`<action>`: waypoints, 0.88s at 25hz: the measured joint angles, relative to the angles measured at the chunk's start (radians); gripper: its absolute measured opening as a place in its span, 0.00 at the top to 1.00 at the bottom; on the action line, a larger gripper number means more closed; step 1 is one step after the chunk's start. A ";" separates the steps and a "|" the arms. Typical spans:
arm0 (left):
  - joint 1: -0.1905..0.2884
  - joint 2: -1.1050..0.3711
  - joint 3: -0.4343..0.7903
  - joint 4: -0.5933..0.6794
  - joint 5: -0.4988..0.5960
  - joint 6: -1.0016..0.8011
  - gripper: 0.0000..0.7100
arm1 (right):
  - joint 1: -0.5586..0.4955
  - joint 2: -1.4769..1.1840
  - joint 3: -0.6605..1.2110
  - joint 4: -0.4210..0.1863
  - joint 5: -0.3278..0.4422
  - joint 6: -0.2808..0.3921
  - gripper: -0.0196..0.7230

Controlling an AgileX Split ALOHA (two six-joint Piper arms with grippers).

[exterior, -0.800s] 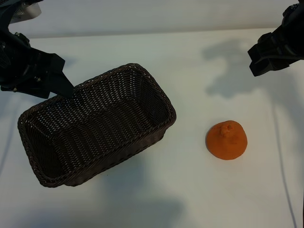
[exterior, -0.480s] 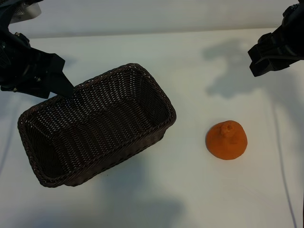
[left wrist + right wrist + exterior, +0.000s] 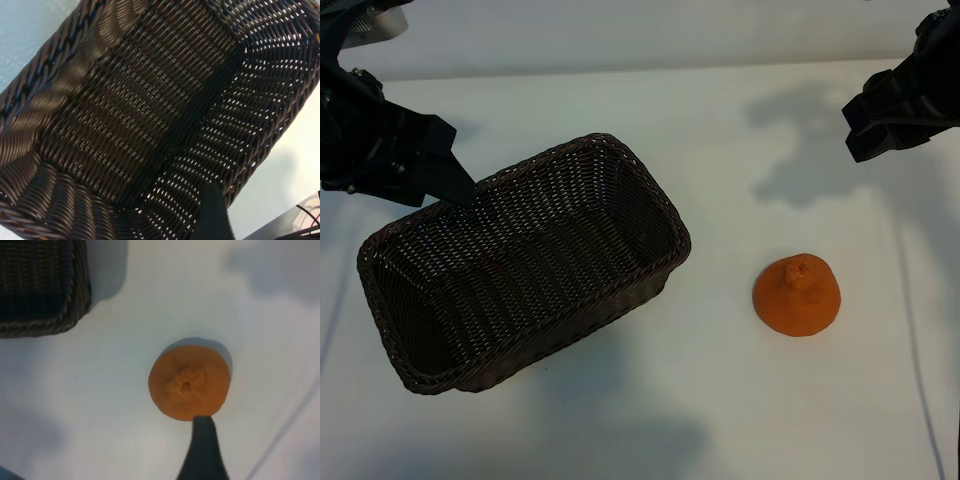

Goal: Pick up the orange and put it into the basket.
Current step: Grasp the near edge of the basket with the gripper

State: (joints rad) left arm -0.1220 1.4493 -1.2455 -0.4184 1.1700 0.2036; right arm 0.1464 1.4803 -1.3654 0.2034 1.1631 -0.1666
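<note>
At the far left the left gripper [image 3: 445, 185] hangs over the back rim of the large rectangular dark-brown woven wicker basket [image 3: 525, 262], its jaws spread wide and holding nothing. The basket sits tilted on the white table [image 3: 720, 400], nothing inside it. Well apart to its right, the roundish matte bright-orange fruit with a knobby neck [image 3: 797, 294] rests on the tabletop, neck up, untouched. At the upper right the right gripper [image 3: 880, 135] hovers above the table, well clear of the orange, jaws also wide and holding nothing; 1 dark fingertip [image 3: 202, 450] shows just beside the fruit in its wrist view.
</note>
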 joint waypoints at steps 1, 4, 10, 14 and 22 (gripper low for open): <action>0.000 0.000 0.000 0.000 0.000 0.001 0.23 | 0.000 0.000 0.000 0.000 0.000 0.000 0.27; 0.000 0.000 0.000 0.000 0.000 0.001 0.23 | 0.000 0.000 0.000 0.000 0.000 0.000 0.27; 0.000 0.000 0.000 0.000 0.000 0.003 0.23 | 0.000 0.000 0.000 0.000 0.000 0.000 0.27; 0.000 0.000 0.000 0.000 -0.004 0.005 0.23 | 0.000 0.000 0.000 0.000 0.001 0.000 0.27; 0.000 0.000 0.000 0.000 -0.026 0.005 0.23 | 0.000 0.000 0.000 0.000 0.004 0.000 0.27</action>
State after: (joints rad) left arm -0.1220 1.4493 -1.2455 -0.4184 1.1435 0.2091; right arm 0.1464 1.4803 -1.3654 0.2034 1.1673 -0.1666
